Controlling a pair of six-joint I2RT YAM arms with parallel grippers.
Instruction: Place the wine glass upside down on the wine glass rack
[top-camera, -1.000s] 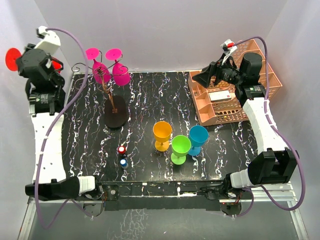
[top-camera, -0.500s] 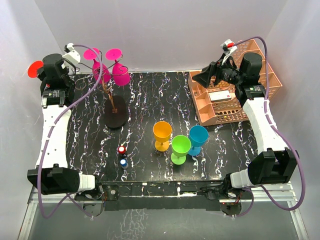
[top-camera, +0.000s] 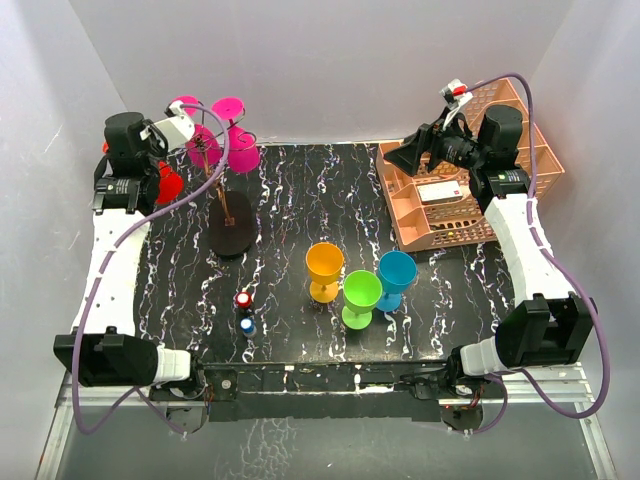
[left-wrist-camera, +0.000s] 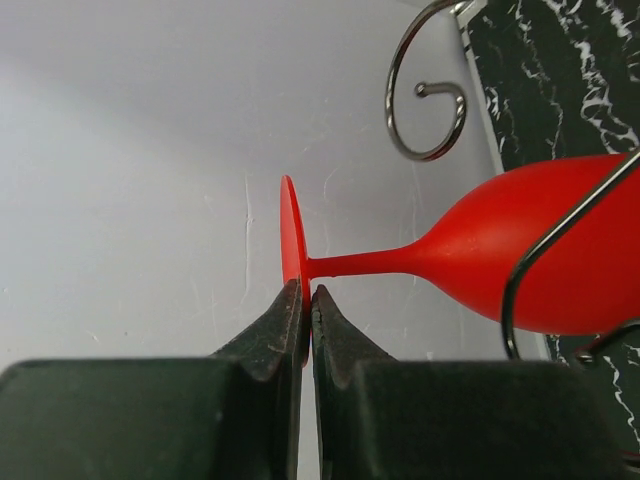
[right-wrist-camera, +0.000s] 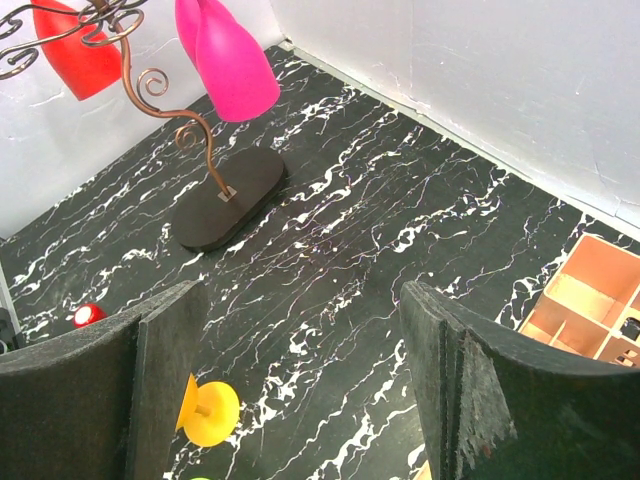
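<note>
Red wine glass (left-wrist-camera: 540, 250), far-left corner: likely light, stiff, slick; left gripper (left-wrist-camera: 305, 300) clamped on foot rim; right gripper (right-wrist-camera: 300, 340) apart.

Plain white walls (top-camera: 330, 60) enclose a black marbled table (top-camera: 300, 200).

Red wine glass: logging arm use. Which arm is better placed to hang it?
Left. The left gripper is shut on the red wine glass at the wine glass rack; the right gripper is open, far off.

No readable text, brand or number is showing in any view. A white card (top-camera: 440, 191) is lying in the peach basket (top-camera: 397, 206), its print staying too small to read.
</note>
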